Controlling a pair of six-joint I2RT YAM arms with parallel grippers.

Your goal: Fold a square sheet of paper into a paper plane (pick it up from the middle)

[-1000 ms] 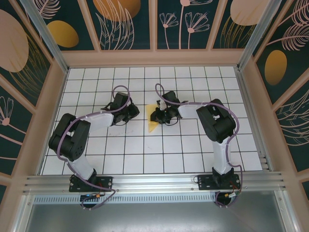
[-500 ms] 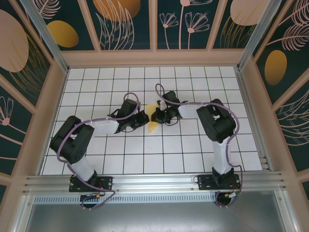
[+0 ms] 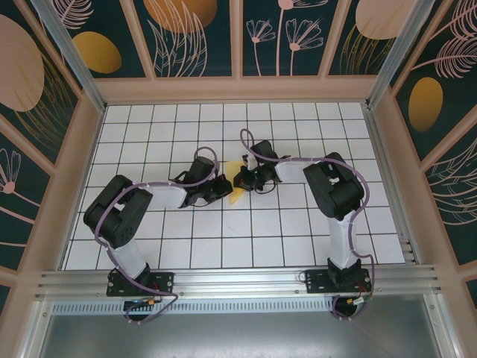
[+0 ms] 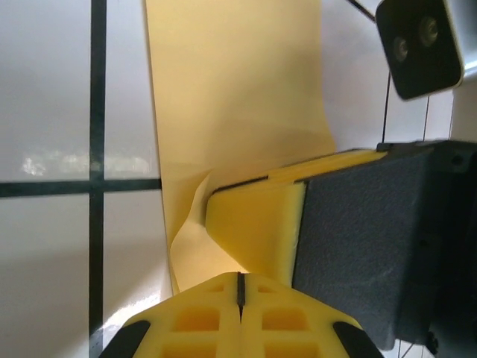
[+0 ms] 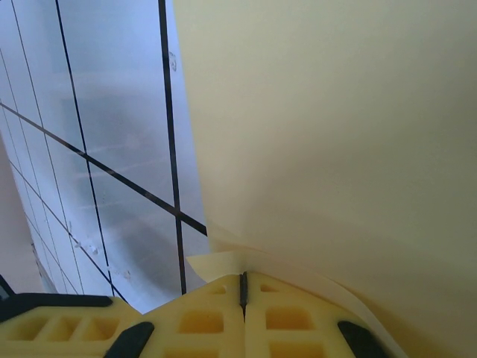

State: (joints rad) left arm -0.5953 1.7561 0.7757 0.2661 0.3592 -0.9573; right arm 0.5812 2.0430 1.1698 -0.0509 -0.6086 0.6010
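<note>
Lying in the middle of the white, black-gridded bench (image 3: 298, 239), the yellow sheet of paper (image 3: 236, 197) is thin, matte and partly folded, and its near end tapers to a point. The right tool (image 5: 243, 280) has its moulded yellow fingers pressed together on the paper's layers, which curl out of the seam and rise as a smooth pale surface. The left tool (image 4: 240, 282) is closed too, its fingertips meeting just beside a crumpled paper edge; I cannot tell whether paper sits between them. Both tools crowd the sheet's middle, close together. Bare tiles surround them, widest toward the near edge and the side walls (image 3: 74, 164).
</note>
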